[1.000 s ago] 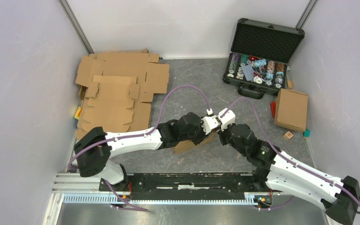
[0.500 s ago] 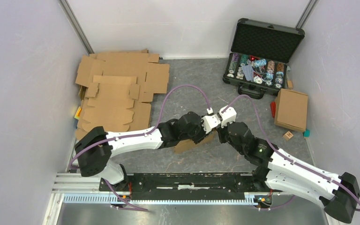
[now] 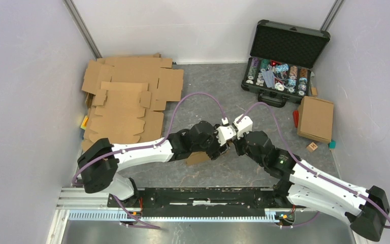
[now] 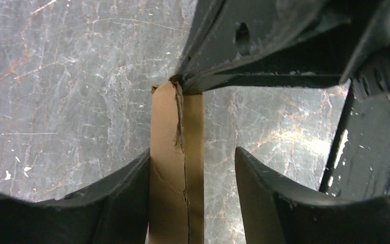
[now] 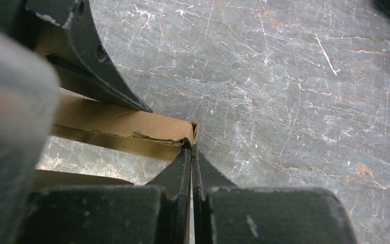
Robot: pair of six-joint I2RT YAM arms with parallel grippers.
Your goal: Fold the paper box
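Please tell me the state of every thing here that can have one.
left gripper, open, astride the paper box
right gripper, shut on the paper box's end
paper box, not yet box-shaped
black case, lid open
cardboard sheets, flat, stacked
brown box, closed

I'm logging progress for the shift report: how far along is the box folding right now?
Done: one cardboard piece is off the flat stack. In hand: the right claw is pinched shut on its end; the left claw stands open around it. To do: it shows only as a creased strip, no walls or closed box visible, so most folding remains.
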